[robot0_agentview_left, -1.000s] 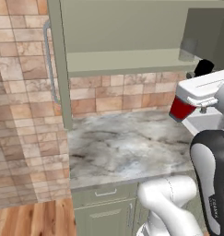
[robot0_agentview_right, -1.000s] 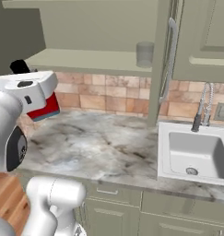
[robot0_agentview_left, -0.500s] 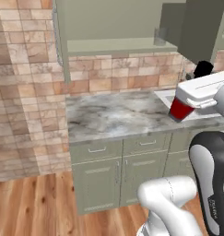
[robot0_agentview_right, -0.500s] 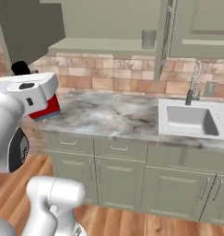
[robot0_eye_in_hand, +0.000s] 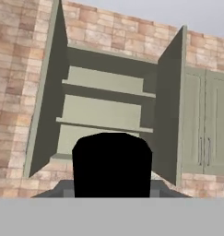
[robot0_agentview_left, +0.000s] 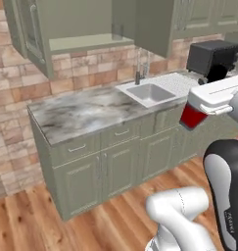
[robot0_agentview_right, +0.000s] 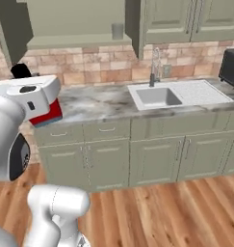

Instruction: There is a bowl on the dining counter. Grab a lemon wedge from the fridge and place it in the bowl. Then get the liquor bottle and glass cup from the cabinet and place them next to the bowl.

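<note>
My gripper (robot0_agentview_left: 204,105) is shut on the liquor bottle (robot0_agentview_left: 192,116), held up in the air in front of the worktop. Its red lower part pokes out below the white hand, seen also in the right base view as liquor bottle (robot0_agentview_right: 47,114) under the gripper (robot0_agentview_right: 40,103). The bottle's black cap (robot0_eye_in_hand: 112,166) sits at the bottom middle of the hand view. Behind it the cabinet (robot0_eye_in_hand: 104,110) stands with both doors open. The glass cup (robot0_agentview_left: 117,32) stands upright on the cabinet's lowest shelf, far from the gripper; it is the glass cup (robot0_agentview_right: 117,30) in the right base view.
A marble worktop (robot0_agentview_left: 86,112) on pale green cabinets holds a sink (robot0_agentview_right: 154,96) with a faucet (robot0_agentview_right: 152,72). A black appliance (robot0_agentview_left: 212,56) stands at the worktop's right end. Brick wall runs behind. Wooden floor (robot0_agentview_right: 162,212) lies between the base and the cabinets.
The whole picture has shifted: the base has backed away from the cabinet and turned, so worktop, sink and floor show from farther off. The bottle stays in the gripper.
</note>
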You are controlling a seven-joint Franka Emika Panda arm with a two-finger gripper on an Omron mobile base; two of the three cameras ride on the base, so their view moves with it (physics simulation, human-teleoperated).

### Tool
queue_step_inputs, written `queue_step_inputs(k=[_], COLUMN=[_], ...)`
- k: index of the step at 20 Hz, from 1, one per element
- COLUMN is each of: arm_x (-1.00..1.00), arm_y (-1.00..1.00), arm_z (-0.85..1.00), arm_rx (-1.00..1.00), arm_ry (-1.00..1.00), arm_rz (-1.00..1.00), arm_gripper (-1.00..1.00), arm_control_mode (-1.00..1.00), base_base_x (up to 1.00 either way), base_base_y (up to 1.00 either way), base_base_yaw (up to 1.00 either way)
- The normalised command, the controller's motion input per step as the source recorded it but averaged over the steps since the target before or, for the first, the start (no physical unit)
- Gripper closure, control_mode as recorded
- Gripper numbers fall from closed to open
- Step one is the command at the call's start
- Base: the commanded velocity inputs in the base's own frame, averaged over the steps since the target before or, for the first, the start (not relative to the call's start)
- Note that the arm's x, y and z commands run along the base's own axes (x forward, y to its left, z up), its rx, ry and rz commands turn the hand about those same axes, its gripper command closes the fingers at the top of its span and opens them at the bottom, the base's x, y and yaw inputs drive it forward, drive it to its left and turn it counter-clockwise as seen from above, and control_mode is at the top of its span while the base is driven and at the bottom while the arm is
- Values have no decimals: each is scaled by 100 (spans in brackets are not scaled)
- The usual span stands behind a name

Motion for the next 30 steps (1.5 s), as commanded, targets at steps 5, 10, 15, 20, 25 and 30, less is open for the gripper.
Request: queue_step_inputs(k=[5, 10, 15, 20, 25, 30], arm_x=[0, 0, 0, 0, 0, 0], arm_y=[0, 0, 0, 0, 0, 0], arm_z=[0, 0, 0, 0, 0, 0], arm_rx=[0, 0, 0, 0, 0, 0], arm_ry=[0, 0, 0, 0, 0, 0], arm_rz=[0, 0, 0, 0, 0, 0], arm_gripper=[100, 100, 100, 100, 100, 100], arm_control_mode=[100, 100, 100, 100, 100, 100], base_base_x=[-82, -83, -89, 31, 35, -69], base_base_y=[17, 13, 18, 94, 57, 14], base_base_yaw=[-77, -76, -73, -31, -25, -55])
